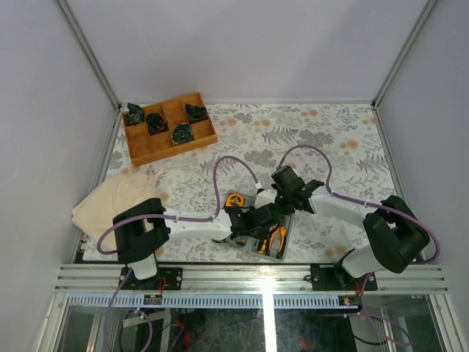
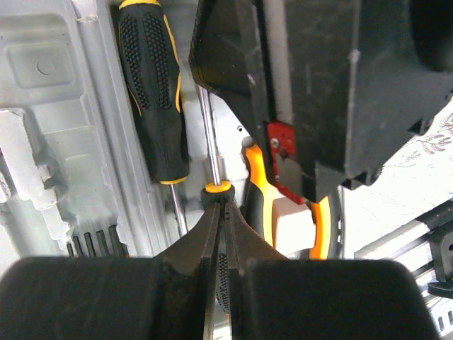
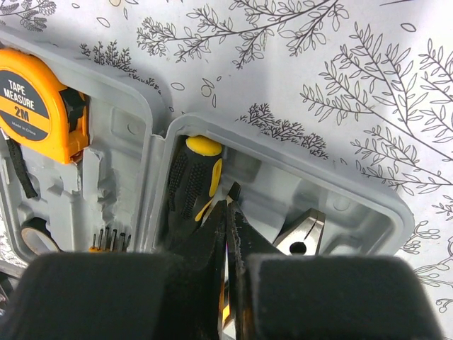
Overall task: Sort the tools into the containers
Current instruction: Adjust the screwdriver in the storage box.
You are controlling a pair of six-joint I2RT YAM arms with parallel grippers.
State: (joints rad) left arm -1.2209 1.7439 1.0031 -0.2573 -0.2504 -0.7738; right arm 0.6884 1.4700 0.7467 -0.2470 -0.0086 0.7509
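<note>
The grey case (image 1: 253,248) lies open at the table's near edge. Its left half holds the orange tape measure (image 3: 39,99), a small black ring (image 3: 32,237) and a row of bits (image 3: 107,241). Its right half (image 3: 283,142) holds a black-and-yellow screwdriver (image 3: 187,184), the orange-handled pliers (image 2: 258,191) and, between them, a second screwdriver (image 2: 217,188). My left gripper (image 2: 223,202) is shut, lying along that second screwdriver's handle. My right gripper (image 3: 228,205) is shut over its shaft, and the black tip (image 3: 233,191) shows just past the fingertips. Both grippers (image 1: 253,220) (image 1: 281,209) crowd over the case.
A brown wooden divided tray (image 1: 170,128) with black parts stands at the back left. A beige cloth bag (image 1: 117,202) lies at the left by the left arm. The metal front rail (image 1: 256,275) runs just in front of the case.
</note>
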